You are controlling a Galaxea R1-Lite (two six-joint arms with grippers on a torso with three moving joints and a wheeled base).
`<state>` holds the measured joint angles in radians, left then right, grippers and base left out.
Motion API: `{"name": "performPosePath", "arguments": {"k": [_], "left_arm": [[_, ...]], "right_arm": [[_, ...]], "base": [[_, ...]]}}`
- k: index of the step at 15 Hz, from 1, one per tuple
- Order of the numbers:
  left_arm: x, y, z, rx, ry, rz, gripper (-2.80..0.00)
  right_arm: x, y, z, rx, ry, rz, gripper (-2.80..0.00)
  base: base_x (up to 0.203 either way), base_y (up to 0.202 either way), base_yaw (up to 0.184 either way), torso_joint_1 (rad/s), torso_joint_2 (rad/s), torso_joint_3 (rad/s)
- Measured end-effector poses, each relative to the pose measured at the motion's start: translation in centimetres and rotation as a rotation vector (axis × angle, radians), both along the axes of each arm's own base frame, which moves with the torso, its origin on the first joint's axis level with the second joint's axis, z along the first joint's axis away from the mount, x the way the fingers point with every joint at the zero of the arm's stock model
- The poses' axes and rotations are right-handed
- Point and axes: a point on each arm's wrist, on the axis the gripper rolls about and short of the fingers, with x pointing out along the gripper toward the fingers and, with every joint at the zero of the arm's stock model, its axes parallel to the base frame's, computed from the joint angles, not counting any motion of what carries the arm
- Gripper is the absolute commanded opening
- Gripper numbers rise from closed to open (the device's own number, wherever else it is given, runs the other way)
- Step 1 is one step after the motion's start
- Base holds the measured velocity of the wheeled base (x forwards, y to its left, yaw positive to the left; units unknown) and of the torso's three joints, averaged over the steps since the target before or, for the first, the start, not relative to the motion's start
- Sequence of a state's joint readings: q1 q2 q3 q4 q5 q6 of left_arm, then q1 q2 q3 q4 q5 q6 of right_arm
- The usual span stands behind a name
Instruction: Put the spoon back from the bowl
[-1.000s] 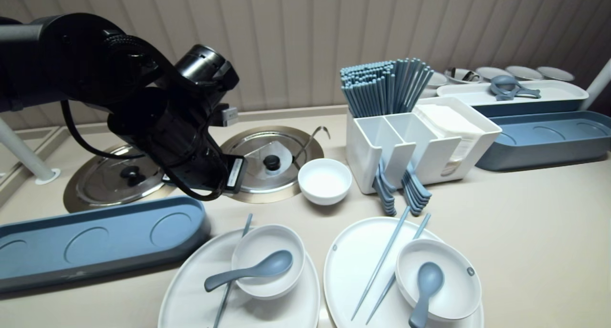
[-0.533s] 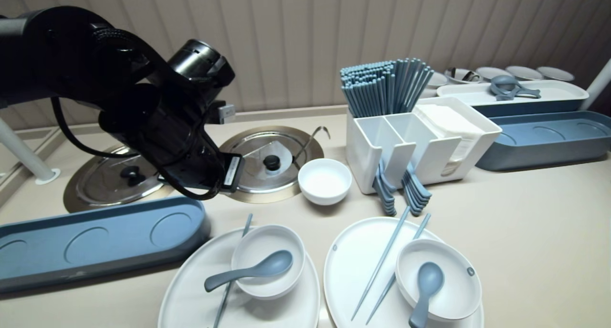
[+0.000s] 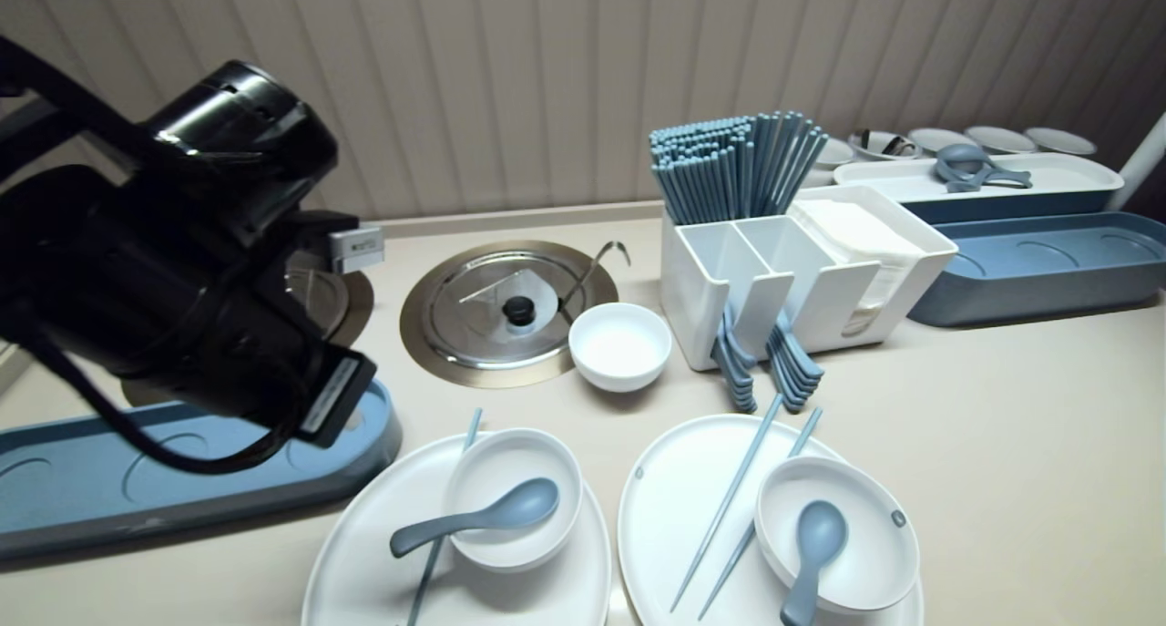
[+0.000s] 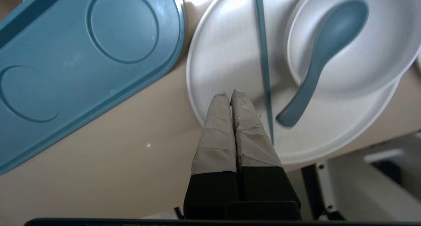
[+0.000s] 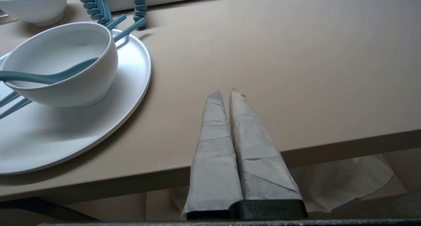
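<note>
Left arm has withdrawn from the pot lid toward the table's front-left corner. Left gripper hangs over the left plate rim, just beside the chopstick, fingers pressed together and empty. Judged: nothing in transit. Right gripper is parked, closed, at the front edge.

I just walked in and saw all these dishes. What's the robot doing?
The robot's left gripper, shut and empty, hovers over the rim of a white plate, beside a blue chopstick. A bowl with a blue spoon sits on that plate. The right gripper, shut and empty too, hangs parked at the front edge of the table.
</note>
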<state>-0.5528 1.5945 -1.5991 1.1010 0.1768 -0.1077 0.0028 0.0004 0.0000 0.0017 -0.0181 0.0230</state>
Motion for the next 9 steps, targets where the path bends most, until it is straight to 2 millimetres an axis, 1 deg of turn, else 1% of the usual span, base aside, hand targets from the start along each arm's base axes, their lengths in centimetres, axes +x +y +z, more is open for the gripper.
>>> {"name": "performPosePath", "arguments": {"k": [1,2,4,7,9], "left_arm": [[-1.3,0.8,0.0,0.044,0.016,-0.070,-2.80],[-2.3,1.1,-0.2,0.077,0.026,-0.138,-2.80],[-3.4,0.9,-1.0,0.125,0.041,-0.248,-2.80],[-2.8,-0.7,-2.4,0.113,-0.048,-0.345,-2.80],[-2.8,-1.1,-2.9,0.143,-0.081,-0.433,-2.80]], "right_arm": [[0.0,0.0,0.0,-0.001,0.000,0.000,-2.80],[0.0,0.0,0.0,-0.002,0.000,0.000,-2.80],[0.0,0.0,0.0,-0.001,0.000,0.000,-2.80],[0.0,0.0,0.0,-0.002,0.000,0.000,-2.80],[0.0,0.0,0.0,-0.002,0.000,0.001,-2.80]], "base": [[0.000,0.000,0.000,0.000,0.00,0.000],[0.000,0.000,0.000,0.000,0.00,0.000],[0.000,0.000,0.000,0.000,0.00,0.000],[0.000,0.000,0.000,0.000,0.00,0.000],[0.000,0.000,0.000,0.000,0.00,0.000]]}}
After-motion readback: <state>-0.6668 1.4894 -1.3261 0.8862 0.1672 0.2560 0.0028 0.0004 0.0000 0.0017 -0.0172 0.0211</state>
